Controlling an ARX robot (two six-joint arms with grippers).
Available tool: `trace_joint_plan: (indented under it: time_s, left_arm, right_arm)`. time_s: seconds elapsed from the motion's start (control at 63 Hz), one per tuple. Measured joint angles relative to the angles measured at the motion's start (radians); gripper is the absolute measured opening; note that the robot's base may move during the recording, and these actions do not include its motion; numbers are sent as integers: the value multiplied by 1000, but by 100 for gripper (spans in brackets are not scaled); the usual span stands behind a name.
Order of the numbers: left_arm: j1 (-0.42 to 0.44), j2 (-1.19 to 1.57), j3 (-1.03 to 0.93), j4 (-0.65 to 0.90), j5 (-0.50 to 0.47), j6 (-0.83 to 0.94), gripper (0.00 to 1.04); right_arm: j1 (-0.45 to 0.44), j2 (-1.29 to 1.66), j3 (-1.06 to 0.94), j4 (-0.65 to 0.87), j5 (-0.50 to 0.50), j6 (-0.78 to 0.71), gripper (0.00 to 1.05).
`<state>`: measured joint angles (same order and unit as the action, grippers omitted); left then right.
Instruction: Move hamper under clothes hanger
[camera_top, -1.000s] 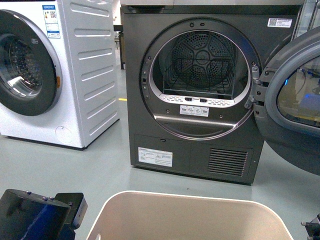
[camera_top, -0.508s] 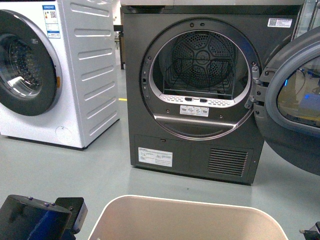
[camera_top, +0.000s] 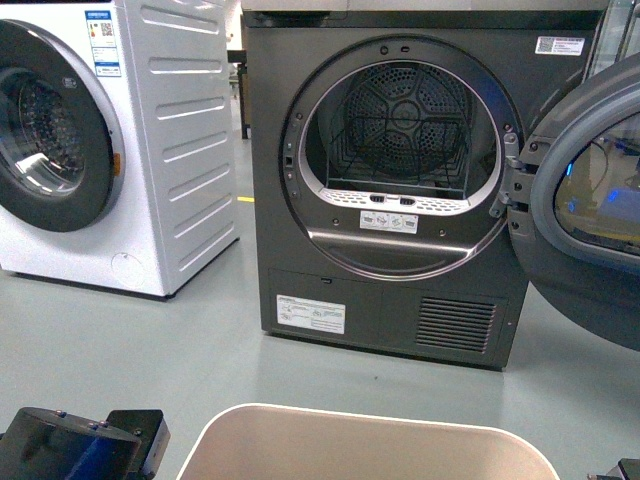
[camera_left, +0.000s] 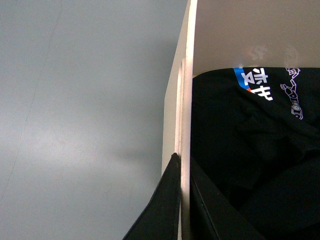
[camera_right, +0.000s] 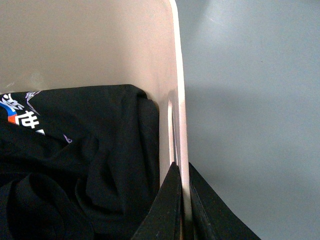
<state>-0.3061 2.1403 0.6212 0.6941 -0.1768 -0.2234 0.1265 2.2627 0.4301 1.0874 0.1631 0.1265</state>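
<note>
The beige hamper (camera_top: 360, 445) fills the bottom centre of the front view, only its far rim and inner wall showing. My left gripper (camera_left: 183, 200) is shut on the hamper's thin side wall (camera_left: 186, 100), one black finger on each face. My right gripper (camera_right: 182, 205) is shut the same way on the opposite wall (camera_right: 178, 90). Black clothing with white and blue print (camera_left: 260, 165) lies inside the tub (camera_right: 75, 170). The left arm's dark body (camera_top: 80, 445) shows at the bottom left of the front view. The clothes hanger is out of view.
A dark-grey dryer (camera_top: 395, 190) stands straight ahead, its round door (camera_top: 590, 210) swung open to the right. A white washing machine (camera_top: 110, 140) stands at the left. Grey floor (camera_top: 130, 340) lies between the machines and the hamper.
The hamper's far rim has dropped lower in the front view, and the left arm's body has sunk with it. The dryer and washer look unchanged.
</note>
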Motion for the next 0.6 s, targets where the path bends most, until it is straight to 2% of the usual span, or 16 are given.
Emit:
trace_joint_plan:
  time_s: [0.603]
  left_arm:
    - [5, 26, 6, 16, -7, 15, 4]
  right_arm:
    - [3, 40, 7, 31, 0, 17, 3]
